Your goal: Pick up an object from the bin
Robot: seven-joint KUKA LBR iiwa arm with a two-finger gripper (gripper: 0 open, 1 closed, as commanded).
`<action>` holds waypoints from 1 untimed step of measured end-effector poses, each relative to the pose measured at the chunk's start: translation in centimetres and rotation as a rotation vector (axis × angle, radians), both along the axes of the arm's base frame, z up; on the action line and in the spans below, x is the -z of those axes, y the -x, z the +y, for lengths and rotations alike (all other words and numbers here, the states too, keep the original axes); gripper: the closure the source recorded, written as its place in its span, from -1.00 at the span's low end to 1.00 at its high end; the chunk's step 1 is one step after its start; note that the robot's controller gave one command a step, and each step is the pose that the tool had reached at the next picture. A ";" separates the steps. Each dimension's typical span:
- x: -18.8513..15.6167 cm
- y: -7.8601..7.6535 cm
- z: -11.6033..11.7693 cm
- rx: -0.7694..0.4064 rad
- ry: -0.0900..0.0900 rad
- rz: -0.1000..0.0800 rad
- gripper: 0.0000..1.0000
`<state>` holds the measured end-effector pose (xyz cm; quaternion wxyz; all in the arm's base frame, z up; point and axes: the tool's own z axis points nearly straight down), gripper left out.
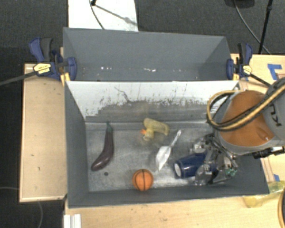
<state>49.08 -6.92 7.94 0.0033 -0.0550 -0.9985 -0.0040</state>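
gripper [208, 168]: low in the front right corner of the grey metal bin [133, 101], touching the cup's right end
claw state: honestly can't tell
dark blue plastic cup [187, 166]: on its side
neighbours: white plastic spoon [165, 155] just left, small orange ball [143, 179] further left

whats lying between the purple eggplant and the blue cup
A white plastic spoon lies between the purple eggplant and the blue cup, seen in the camera view; the orange ball sits off that line.
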 end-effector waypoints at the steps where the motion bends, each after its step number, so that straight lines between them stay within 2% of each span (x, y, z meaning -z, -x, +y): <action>1: -17.7 -0.6 -0.1 -0.021 0.007 -0.004 1.00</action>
